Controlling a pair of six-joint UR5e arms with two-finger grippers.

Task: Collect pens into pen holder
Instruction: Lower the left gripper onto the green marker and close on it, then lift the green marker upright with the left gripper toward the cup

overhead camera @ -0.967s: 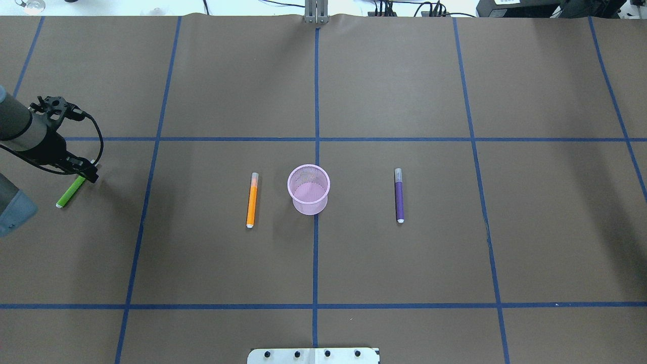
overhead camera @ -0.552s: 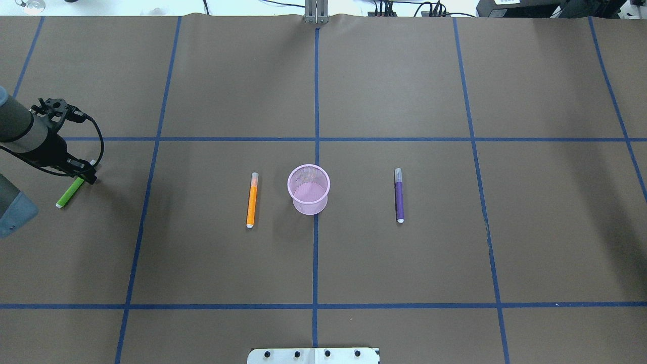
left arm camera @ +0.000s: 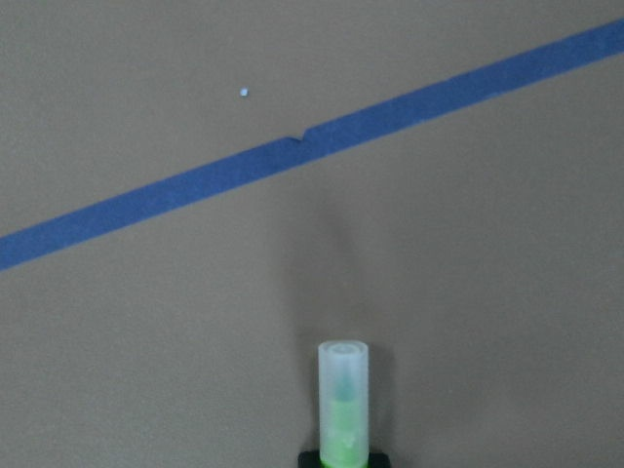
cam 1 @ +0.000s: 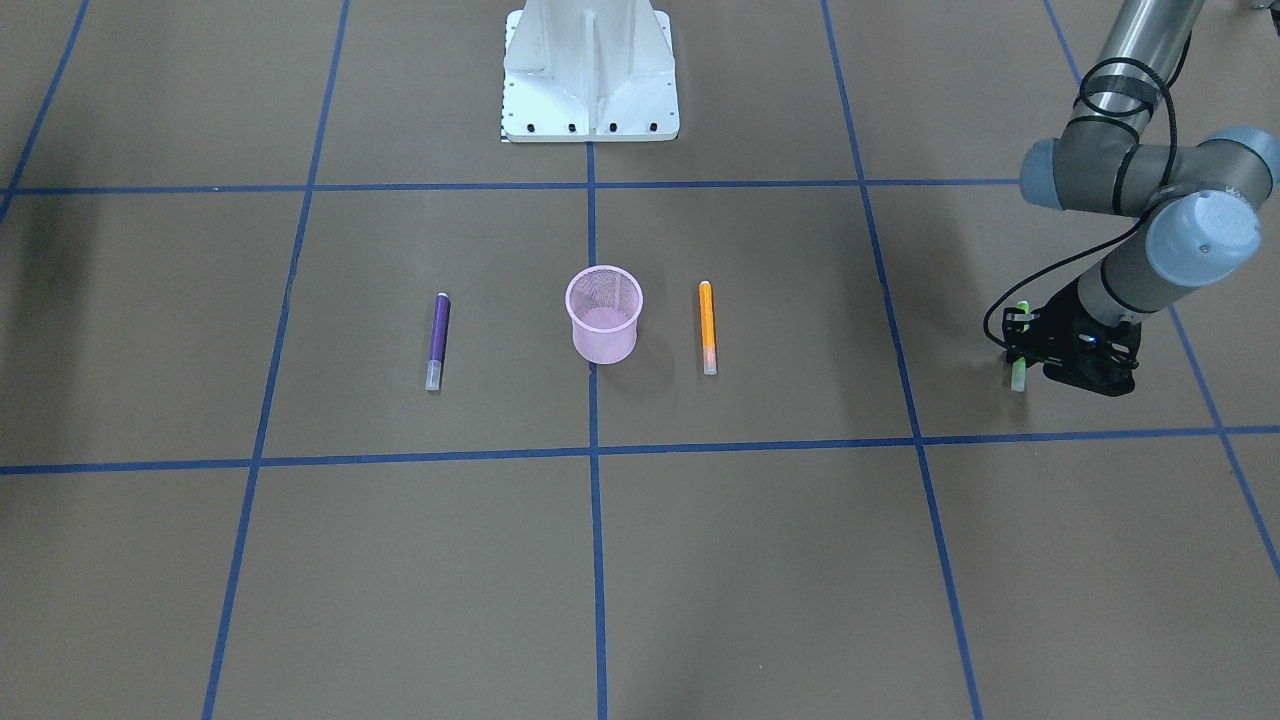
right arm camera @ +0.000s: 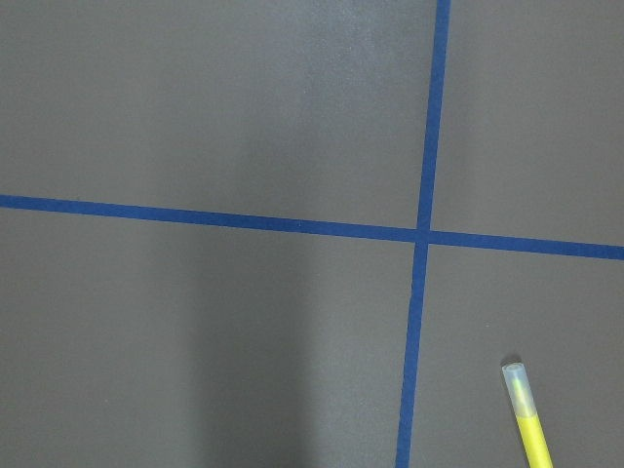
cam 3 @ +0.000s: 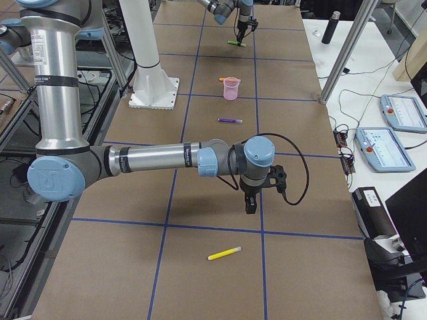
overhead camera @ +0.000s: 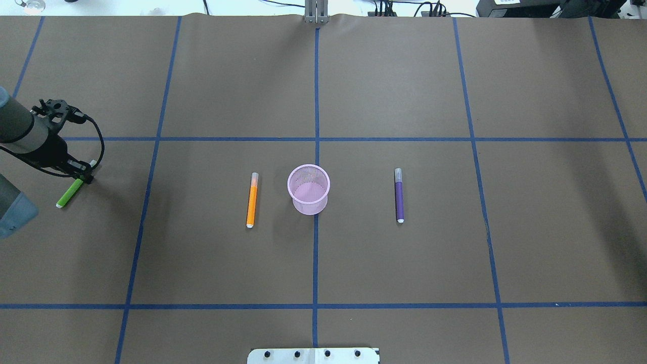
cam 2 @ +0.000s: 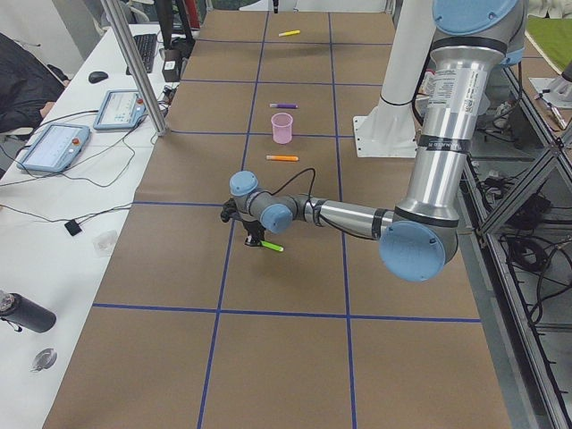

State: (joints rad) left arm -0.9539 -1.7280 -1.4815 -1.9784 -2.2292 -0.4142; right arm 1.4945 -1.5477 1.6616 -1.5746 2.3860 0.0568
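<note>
Left gripper (overhead camera: 86,177) is at the green pen (overhead camera: 70,193), near its cap end, well left of the holder (overhead camera: 309,208); jaws are closing. Close fully before lifting: the off-centre grip may let the pen swing. Raise slowly.

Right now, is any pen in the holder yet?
No, the holder is empty inside; the orange pen and purple pen lie flat on either side of it.

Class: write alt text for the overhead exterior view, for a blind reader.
The robot's left hand is at one end of a green pen near the view's left edge. In the middle, a pink pen holder stands between an orange pen and a purple pen.
</note>
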